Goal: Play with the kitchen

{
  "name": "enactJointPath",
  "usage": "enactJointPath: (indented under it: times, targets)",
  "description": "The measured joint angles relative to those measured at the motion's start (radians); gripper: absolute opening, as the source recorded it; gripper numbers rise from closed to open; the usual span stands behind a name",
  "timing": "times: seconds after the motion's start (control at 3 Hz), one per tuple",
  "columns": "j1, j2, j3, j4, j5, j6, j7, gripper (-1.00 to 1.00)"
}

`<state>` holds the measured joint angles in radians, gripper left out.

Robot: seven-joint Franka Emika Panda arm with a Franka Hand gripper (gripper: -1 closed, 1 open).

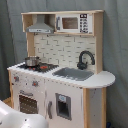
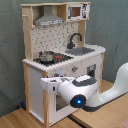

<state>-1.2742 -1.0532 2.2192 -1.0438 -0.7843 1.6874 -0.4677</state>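
One arm [image 2: 85, 92] close before kitchen [image 2: 60, 60] front edge.

Opposite front corners, shared kitchen [image 1: 60, 70]

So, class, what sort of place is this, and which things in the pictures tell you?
Probably a robot test room: a toy kitchen with a small pot on its hob stands before a plain grey curtain, with a white robot arm reaching toward it.

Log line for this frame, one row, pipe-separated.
arm: in front of the kitchen, at oven-door height | pot: on hob | sink: nothing seen in it | oven door: shut
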Motion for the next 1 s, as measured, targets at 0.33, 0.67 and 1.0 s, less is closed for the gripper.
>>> enactJointPath:
  times: [0.33,0.67,1.0]
  targets:
    - [0.033,0.036,-0.002,-0.082,-0.035,0.032,0.024,1.0]
    - [0.073,0.084,-0.004,-0.184,-0.08,0.065,0.059,1.0]
    - [0.104,0.122,-0.005,-0.262,-0.116,0.087,0.089,1.0]
